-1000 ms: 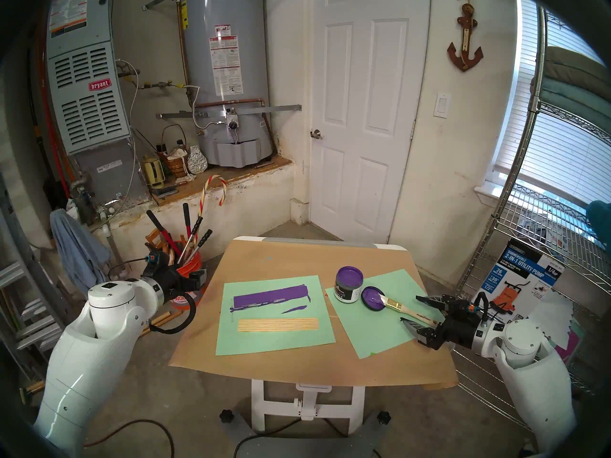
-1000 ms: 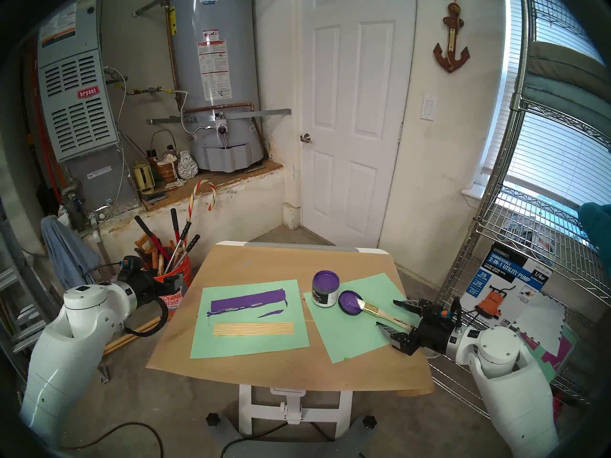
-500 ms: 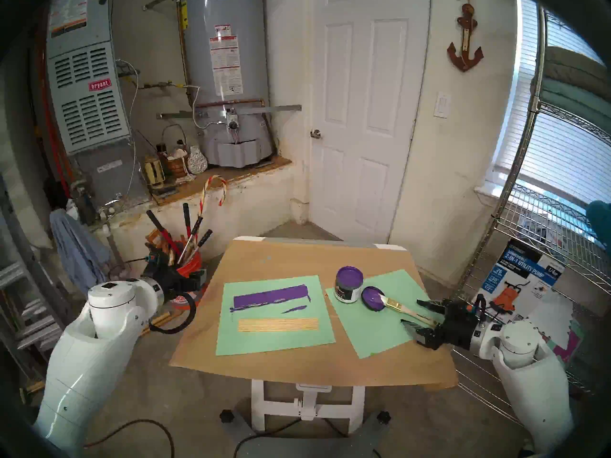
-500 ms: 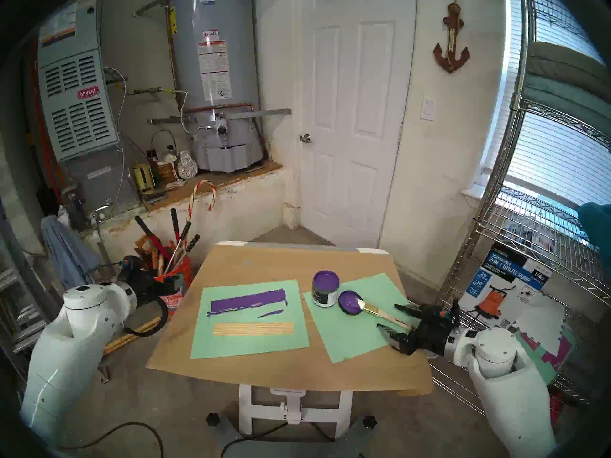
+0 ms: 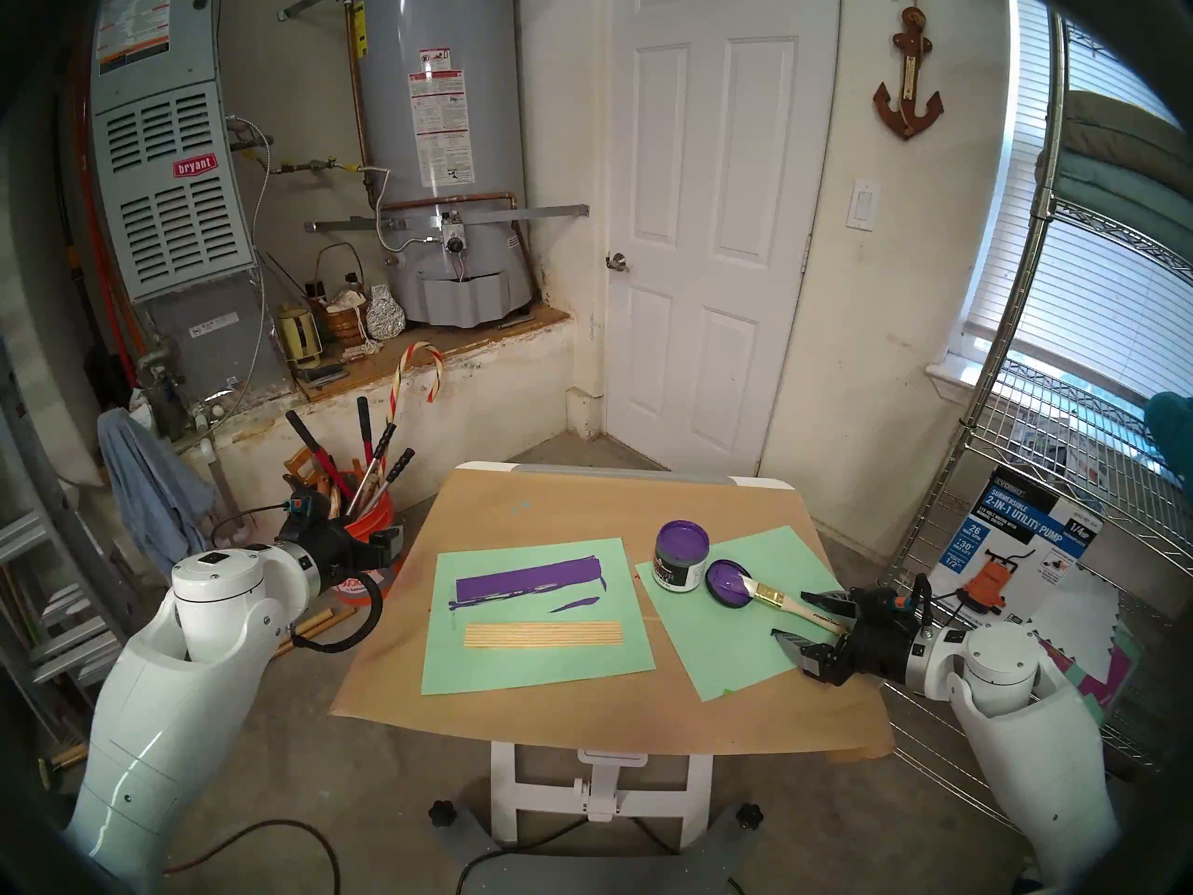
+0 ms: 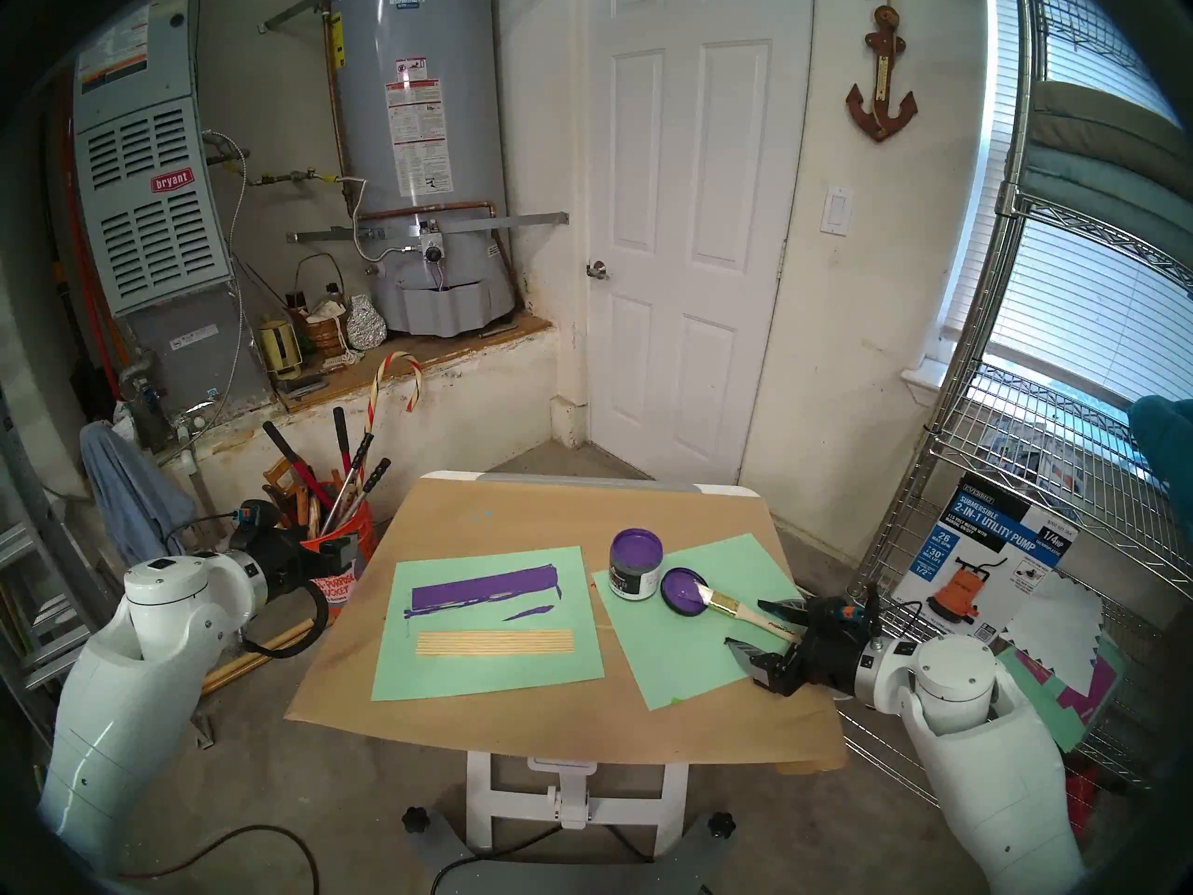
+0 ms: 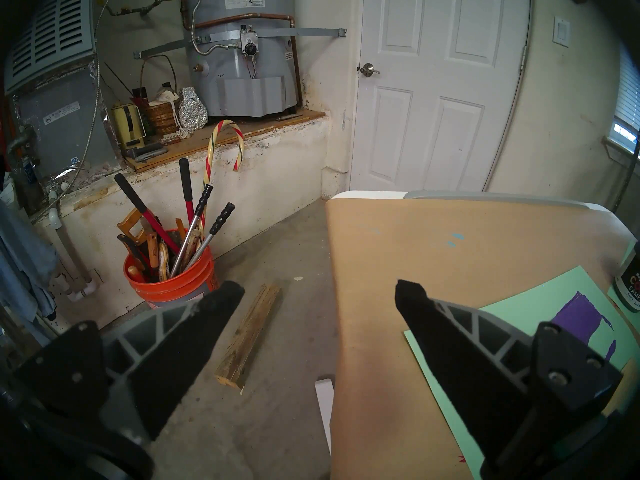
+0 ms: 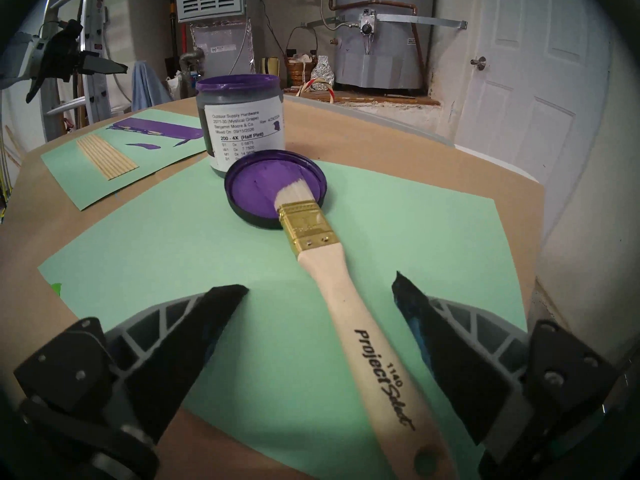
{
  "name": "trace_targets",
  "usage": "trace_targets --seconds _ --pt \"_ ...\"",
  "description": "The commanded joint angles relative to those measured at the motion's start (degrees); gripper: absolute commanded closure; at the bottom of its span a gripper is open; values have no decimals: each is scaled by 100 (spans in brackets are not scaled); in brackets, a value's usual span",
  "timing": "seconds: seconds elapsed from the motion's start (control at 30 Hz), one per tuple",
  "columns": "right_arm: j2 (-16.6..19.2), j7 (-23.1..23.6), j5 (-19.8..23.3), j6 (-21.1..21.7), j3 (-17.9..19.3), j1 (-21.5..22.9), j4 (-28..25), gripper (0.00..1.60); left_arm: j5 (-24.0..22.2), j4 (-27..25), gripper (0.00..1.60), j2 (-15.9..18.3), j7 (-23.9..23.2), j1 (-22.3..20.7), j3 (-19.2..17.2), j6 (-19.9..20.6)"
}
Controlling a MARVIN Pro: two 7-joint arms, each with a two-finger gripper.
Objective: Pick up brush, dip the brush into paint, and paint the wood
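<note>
My right pincer [image 8: 320, 285] gapes wide astride the pale wooden handle of the small gold-ferruled paintbrush [image 8: 349, 306], untouched, its bristles resting on the purple-smeared round lid [image 8: 249, 188]

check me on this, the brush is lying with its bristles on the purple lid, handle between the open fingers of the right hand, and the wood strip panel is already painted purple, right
One thing is off: the wood is still bare tan, as the head view shows; the purple bar beyond it is paint on the green paper. The rest holds: in the right wrist view the brush rests its bristles on the lid, handle between the open right hand.
</note>
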Motion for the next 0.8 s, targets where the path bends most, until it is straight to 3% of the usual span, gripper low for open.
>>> trace_targets --seconds 0.0,0.03,0.07,0.13,0.23,0.3,0.4,0.43,0.77 --pt "-13 -49 -1 64 -12 235 -42 14 -10 -87 0 11 7 -24 -54 -10" --pt "1 -46 -19 57 -19 239 -44 14 -10 -87 0 11 7 -24 -54 -10" --pt "1 -45 -20 62 -15 241 -40 28 -10 -87 0 11 7 -23 -54 -10" --pt "-4 -30 -8 71 -10 249 -14 38 -10 -87 0 10 7 -23 -54 -10" --pt "-1 -15 -25 30 -18 269 32 42 -11 -88 0 10 7 -23 -55 -10" --pt "1 -10 -24 13 -14 271 45 61 -11 -88 0 10 7 -23 -55 -9" --pt "18 5 -6 6 2 257 35 67 -11 -88 0 10 7 -23 -55 -9" --pt "24 11 -2 4 5 252 31 80 -11 -88 0 10 7 -23 -55 -9" --pt "39 76 -37 -121 -7 267 62 96 -11 -88 0 10 7 -23 -55 -9"
